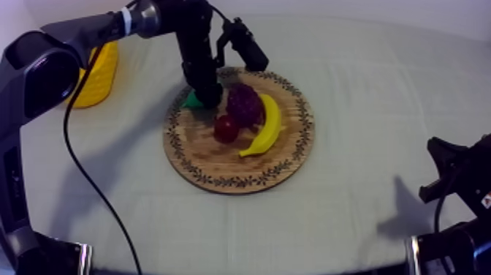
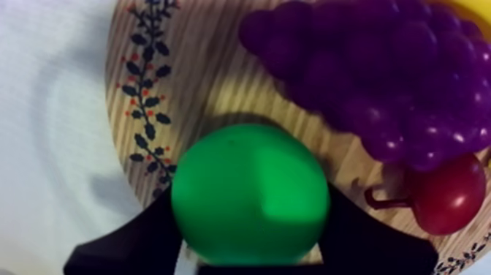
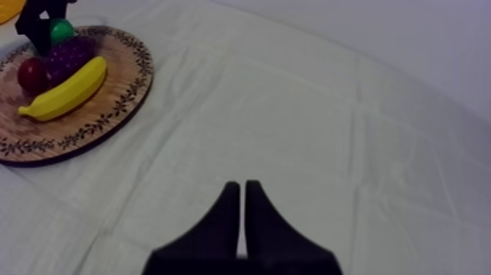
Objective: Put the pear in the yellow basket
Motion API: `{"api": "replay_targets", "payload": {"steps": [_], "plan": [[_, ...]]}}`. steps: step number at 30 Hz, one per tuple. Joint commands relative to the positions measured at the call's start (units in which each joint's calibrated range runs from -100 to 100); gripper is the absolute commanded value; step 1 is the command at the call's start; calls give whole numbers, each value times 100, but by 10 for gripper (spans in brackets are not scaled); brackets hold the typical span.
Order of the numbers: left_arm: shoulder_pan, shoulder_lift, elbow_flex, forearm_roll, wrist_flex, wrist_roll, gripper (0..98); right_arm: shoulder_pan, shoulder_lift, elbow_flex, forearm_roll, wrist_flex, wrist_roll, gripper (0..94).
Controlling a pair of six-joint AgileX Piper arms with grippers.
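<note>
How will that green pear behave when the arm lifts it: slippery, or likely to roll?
Its skin looks smooth and glossy, so the pear may slip a little between the black fingers. It is rounded, so if let go it would probably roll on the flat wooden board. Being a toy, it is likely light and stiff.

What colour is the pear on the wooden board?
The pear is bright green, plain with no pattern. It shows best in the left wrist view.
</note>
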State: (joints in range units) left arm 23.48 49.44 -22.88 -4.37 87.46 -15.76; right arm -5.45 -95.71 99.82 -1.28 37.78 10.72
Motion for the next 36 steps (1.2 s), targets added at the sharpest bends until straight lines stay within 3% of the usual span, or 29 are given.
{"api": "replay_targets", "payload": {"steps": [1,11,26,36], "plan": [[15,-51,42,9,-1,9,448,1,-4,-5,-1,4,0,4],[123,-1190,399,124,67,10,445,1,-4,-5,-1,4,0,4],[256,-2937,527,189,736,71,463,1,-4,-5,-1,4,0,4],[-150,-3568,696,191,764,326,460,1,-4,-5,-1,4,0,4]]}}
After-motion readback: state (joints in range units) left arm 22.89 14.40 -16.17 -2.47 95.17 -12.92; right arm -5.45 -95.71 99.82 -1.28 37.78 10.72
